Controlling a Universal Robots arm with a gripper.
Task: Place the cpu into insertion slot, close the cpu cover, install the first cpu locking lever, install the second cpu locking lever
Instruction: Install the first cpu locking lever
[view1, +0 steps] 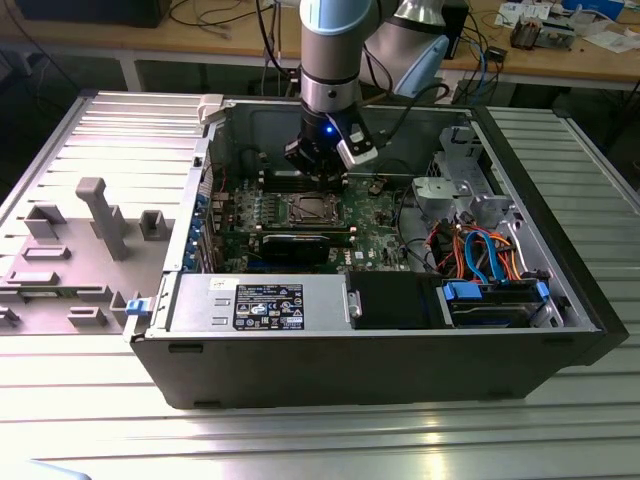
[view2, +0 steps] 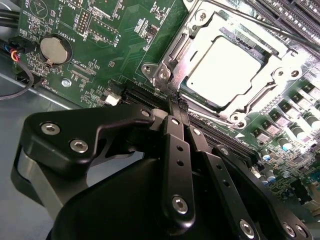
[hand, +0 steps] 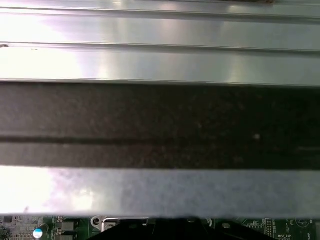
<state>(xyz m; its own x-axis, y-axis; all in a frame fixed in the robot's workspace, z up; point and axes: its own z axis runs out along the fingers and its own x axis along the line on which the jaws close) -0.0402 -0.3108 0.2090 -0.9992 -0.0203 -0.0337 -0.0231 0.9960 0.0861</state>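
- pincer fingers pressed together, holding nothing, tips at corner of cpu cover
- cpu sits in insertion slot, cover down over it, silver top showing through window
- exterior view: arm reaches into open computer case over green motherboard
- case lies on ribbed metal surface

Green motherboard, dull silver-grey cpu, silvery cpu cover, black end effector, blue drive latch
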